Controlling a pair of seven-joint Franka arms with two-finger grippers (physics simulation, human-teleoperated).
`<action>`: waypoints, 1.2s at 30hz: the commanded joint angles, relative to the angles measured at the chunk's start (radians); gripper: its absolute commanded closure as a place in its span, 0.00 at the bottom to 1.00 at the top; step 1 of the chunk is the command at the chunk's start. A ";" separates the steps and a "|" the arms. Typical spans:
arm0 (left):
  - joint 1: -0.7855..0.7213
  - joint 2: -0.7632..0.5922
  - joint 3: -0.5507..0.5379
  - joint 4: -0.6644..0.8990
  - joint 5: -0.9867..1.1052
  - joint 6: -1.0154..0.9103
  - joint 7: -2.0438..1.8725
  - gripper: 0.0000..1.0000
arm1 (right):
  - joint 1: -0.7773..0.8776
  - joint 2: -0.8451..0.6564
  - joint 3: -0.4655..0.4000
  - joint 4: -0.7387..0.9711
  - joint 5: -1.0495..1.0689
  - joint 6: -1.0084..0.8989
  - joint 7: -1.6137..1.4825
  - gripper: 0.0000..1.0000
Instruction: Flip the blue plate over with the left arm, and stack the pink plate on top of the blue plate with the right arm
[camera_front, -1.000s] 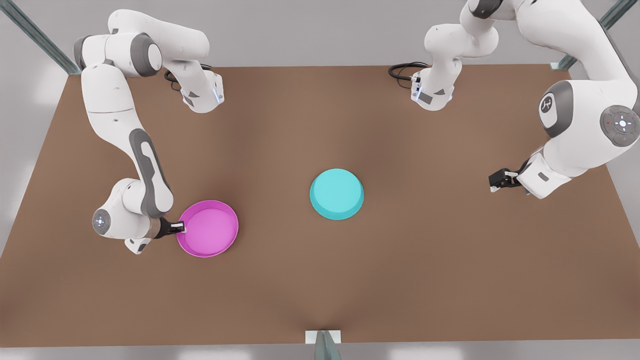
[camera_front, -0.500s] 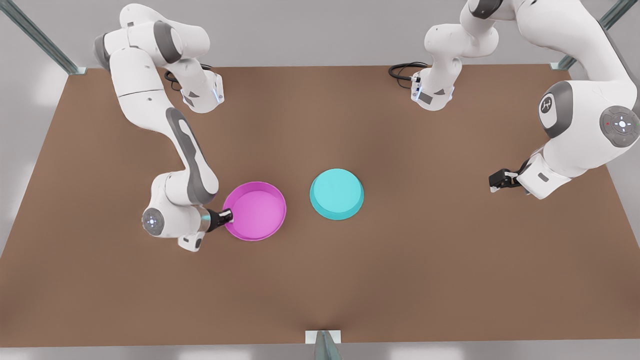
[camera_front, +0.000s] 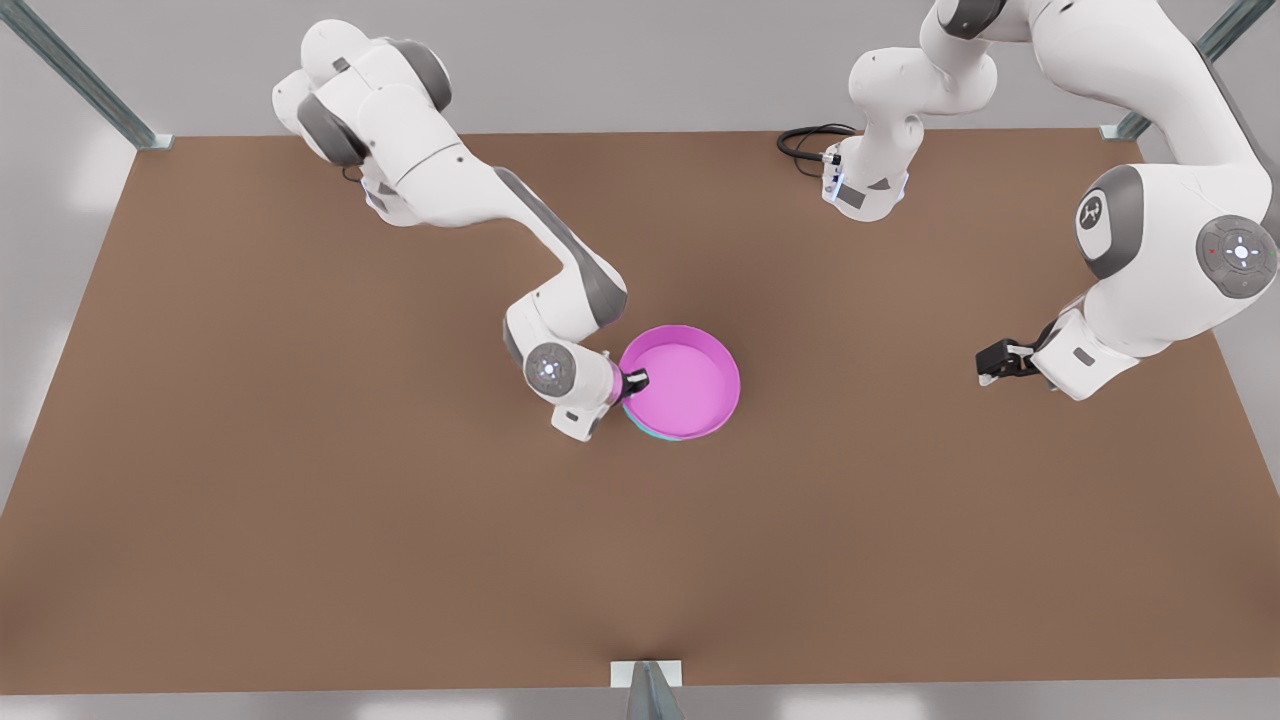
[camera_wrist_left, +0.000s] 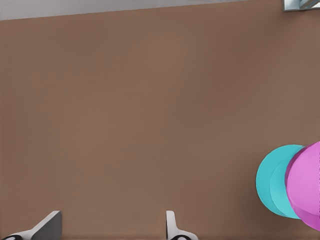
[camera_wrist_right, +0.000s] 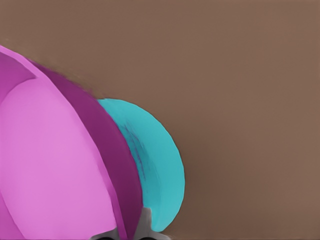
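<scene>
The right gripper (camera_front: 636, 381) pinches the rim of the pink plate (camera_front: 682, 378). It holds the plate on the side toward the front view's left. One finger sits inside the rim and one sits outside. In the right wrist view the fingers (camera_wrist_right: 145, 226) squeeze the pink plate's (camera_wrist_right: 55, 165) wall between them.

The pink plate faces up, with its lighter inside showing. It is right over the blue plate (camera_front: 650, 431). Just a thin blue edge peeks out under the pink plate, close to the gripper. I cannot tell if the two plates touch. In the right wrist view the blue plate (camera_wrist_right: 155, 165) sticks out from behind the pink one.

Both plates are near the middle of the brown table (camera_front: 300, 500).

The left gripper (camera_front: 992, 365) is far from the plates, toward the front view's right. It hangs over bare table and holds nothing. That arm waits. In the left wrist view its fingers (camera_wrist_left: 172, 226) are wide apart. That view also shows the blue plate (camera_wrist_left: 272, 182) and the pink plate (camera_wrist_left: 306, 185) off to one side, well away from the fingers.
</scene>
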 joint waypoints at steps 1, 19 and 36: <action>0.000 0.000 0.000 0.000 0.000 0.000 0.000 0.00 | 0.000 0.000 0.000 -0.001 -0.010 -0.002 0.005 0.79; 0.000 -0.023 0.000 -0.006 0.017 -0.002 -0.002 0.00 | 0.023 0.026 0.002 0.011 -0.010 0.058 0.002 0.09; 0.000 -0.014 0.005 -0.005 0.018 -0.008 0.003 0.00 | -0.534 -0.397 -0.018 0.011 -0.427 -0.422 -0.167 0.00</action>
